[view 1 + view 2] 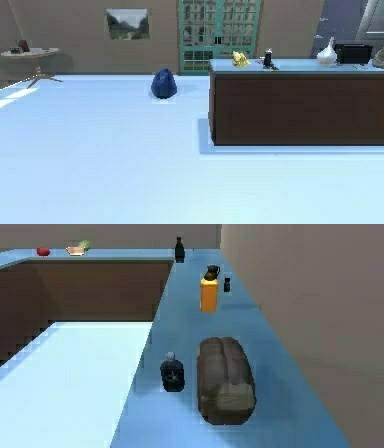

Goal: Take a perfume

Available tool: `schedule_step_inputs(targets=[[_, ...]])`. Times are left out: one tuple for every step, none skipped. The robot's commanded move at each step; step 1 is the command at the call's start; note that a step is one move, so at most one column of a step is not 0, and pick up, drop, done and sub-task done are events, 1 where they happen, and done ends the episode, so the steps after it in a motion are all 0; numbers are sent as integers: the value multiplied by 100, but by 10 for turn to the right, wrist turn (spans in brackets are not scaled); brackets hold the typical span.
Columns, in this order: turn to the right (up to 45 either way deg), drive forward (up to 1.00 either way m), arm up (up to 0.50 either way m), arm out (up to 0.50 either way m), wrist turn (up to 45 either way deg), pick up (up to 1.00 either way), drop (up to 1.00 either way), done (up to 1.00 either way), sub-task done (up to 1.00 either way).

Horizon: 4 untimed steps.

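A small dark flask-shaped bottle [173, 374] with a grey cap stands near the edge of a blue countertop [190, 324] in the arm side view. Farther along the same counter stand an orange bottle [209, 293] with a dark cap, a tiny dark item [227, 284] and a tall dark bottle [179, 249]. In the forward view a small dark bottle [269, 62] stands on a blue-topped brown counter [295, 105], between a yellow object [239, 58] and a white vase [327, 52].
A brown loaf-like bundle [225, 379] lies right of the flask bottle. A red fruit [43, 251] and a plate-like item [77, 248] sit on the far counter. A blue blob [164, 83] rests on the floor; a round table [25, 55] stands at the left, a green glazed door [220, 22] behind.
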Motion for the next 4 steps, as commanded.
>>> schedule_step_inputs(targets=[[0, 0, 50, 0, 0, 0, 0, 0, 0], [0, 0, 38, 0, 0, 0, 0, 0, 0], [0, 0, 0, 16, 0, 0, 0, 0, 0], [0, 0, 0, 0, 450, 0, 0, 0, 0]])
